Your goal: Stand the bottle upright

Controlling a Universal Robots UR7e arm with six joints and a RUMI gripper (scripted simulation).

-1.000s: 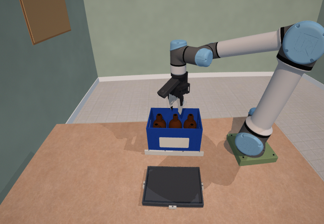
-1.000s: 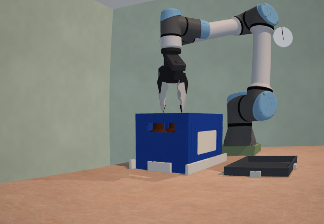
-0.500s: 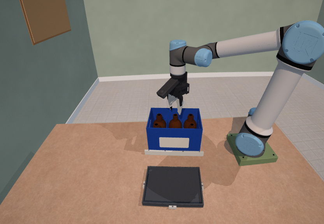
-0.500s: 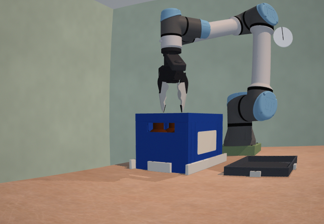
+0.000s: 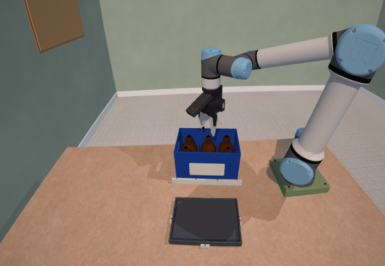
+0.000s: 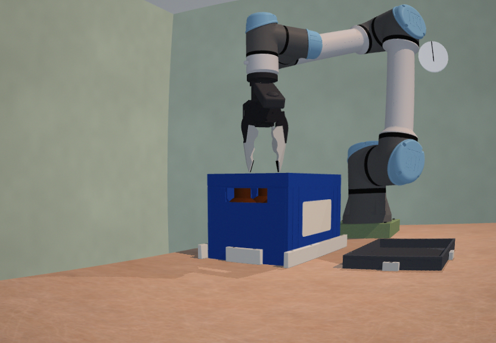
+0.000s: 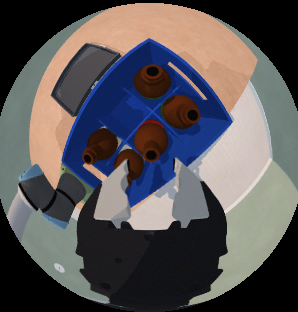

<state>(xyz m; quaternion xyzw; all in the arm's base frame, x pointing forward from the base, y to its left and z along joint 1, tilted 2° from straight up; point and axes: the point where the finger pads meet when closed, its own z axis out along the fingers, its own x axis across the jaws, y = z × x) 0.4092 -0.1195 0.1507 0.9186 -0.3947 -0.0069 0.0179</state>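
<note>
The blue crate stands on the table and holds several brown bottles, all upright. The wrist view shows them in their compartments: one at the top, one at the right, one in the middle, and two at the left. I cannot tell any neck difference from here. My gripper hangs tips down just above the crate's back rim. It is partly open and holds nothing. The dark tray lies empty in front of the crate.
White stop blocks line the crate's base. Small white tabs sit at the tray's edges. The arm's base stands on a green plate to the right of the crate. The tray also shows in the exterior view.
</note>
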